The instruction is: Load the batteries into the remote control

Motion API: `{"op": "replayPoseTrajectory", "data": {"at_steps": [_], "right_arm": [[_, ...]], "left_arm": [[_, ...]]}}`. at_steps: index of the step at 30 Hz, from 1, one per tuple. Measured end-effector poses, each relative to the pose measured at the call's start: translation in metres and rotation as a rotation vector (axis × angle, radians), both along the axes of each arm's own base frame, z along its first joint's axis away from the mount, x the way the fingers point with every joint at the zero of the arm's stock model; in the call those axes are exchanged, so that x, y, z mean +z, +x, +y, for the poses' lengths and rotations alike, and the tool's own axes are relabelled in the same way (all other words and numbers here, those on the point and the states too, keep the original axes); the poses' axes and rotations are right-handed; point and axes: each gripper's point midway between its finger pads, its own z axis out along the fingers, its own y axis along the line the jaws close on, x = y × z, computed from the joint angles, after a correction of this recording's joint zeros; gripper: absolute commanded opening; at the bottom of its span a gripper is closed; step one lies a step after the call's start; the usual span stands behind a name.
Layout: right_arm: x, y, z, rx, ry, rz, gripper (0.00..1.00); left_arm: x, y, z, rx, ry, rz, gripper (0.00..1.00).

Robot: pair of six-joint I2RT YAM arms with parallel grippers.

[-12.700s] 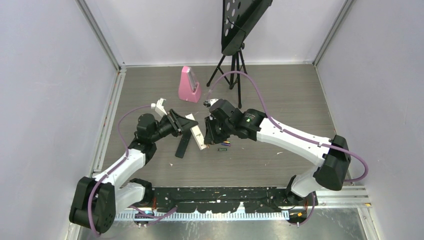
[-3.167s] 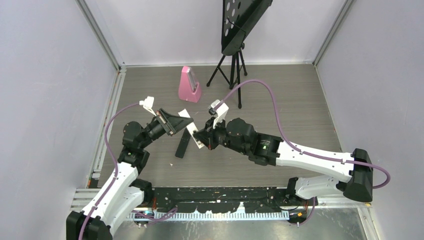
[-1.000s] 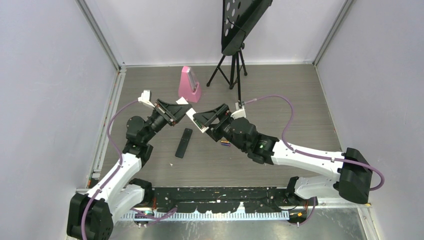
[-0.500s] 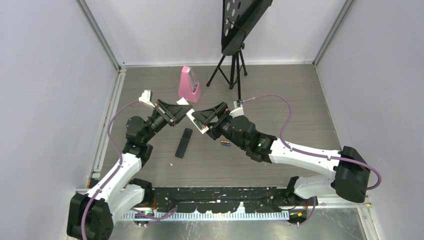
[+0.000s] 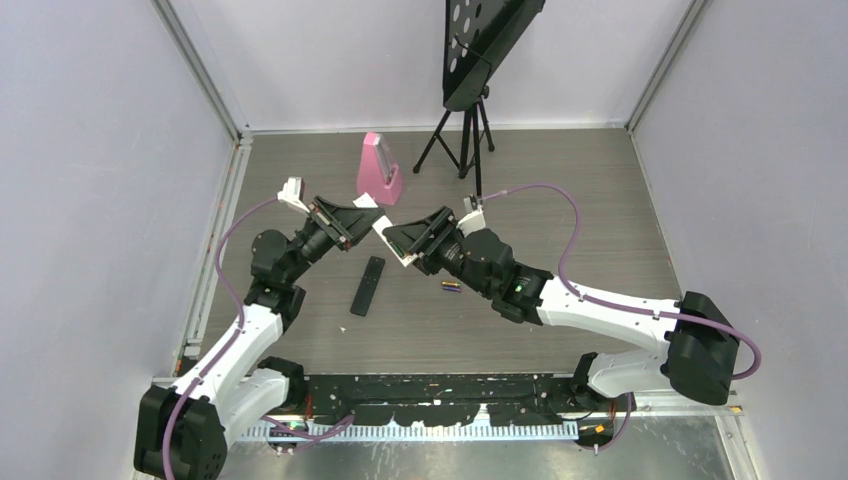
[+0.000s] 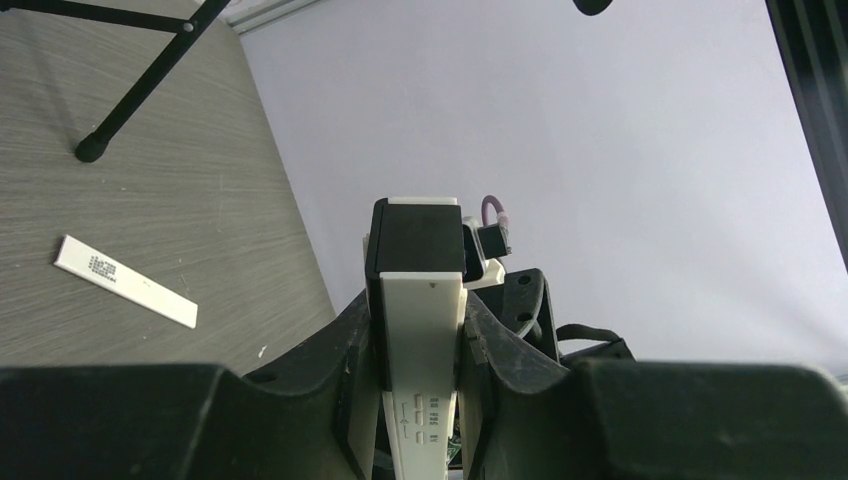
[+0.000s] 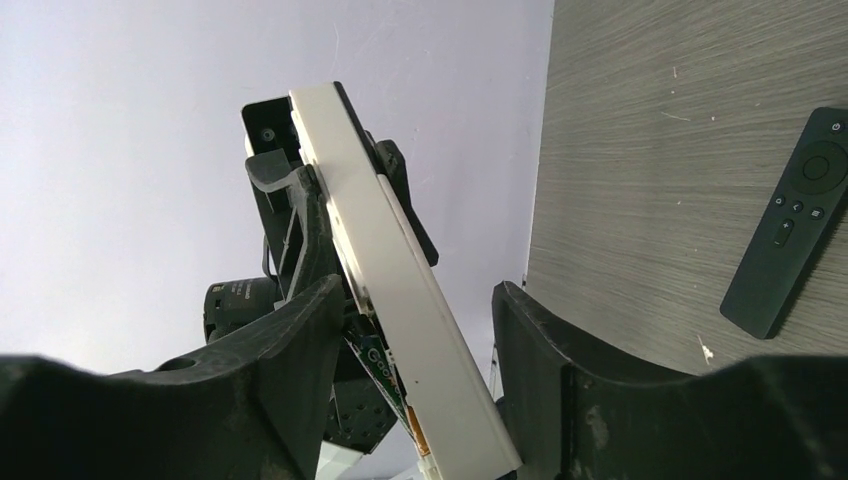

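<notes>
The black remote control (image 5: 367, 285) lies flat on the table, buttons up, also in the right wrist view (image 7: 790, 222). The batteries (image 5: 451, 286) lie just right of it, under my right arm. A white bar-shaped remote (image 5: 392, 243) hangs above the table between both grippers. My left gripper (image 5: 352, 222) is shut on one end of it (image 6: 422, 340). My right gripper (image 5: 415, 238) stands open around the other end (image 7: 400, 290); the bar leans toward one finger (image 7: 300, 350), with a gap at the other. A green battery shows at the bar's edge.
A pink metronome (image 5: 380, 170) stands behind the grippers. A black music stand on a tripod (image 5: 462, 130) stands at the back middle. A white printed strip (image 6: 125, 281) lies on the table near a tripod foot. Walls close in the table on three sides.
My right gripper's jaws have opened around the white remote and the right arm has risen and turned its gripper. The left arm has risen; the black remote and the batteries have stayed put.
</notes>
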Motion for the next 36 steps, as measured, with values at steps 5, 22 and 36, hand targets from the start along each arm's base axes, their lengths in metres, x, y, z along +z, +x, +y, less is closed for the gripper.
{"op": "replayPoseTrajectory", "data": {"at_steps": [5,22,36], "right_arm": [[0.0,0.0,0.0,0.003,-0.01,-0.012,0.5],[0.004,0.002,-0.008,0.0,-0.087,-0.151,0.49],[0.008,-0.002,-0.025,0.048,-0.178,-0.234,0.78]], "left_arm": [[0.002,0.001,0.0,-0.001,-0.002,0.008,0.0],[-0.006,0.008,-0.002,-0.022,-0.112,0.192,0.0],[-0.007,0.006,-0.002,-0.036,-0.158,0.219,0.0]]}}
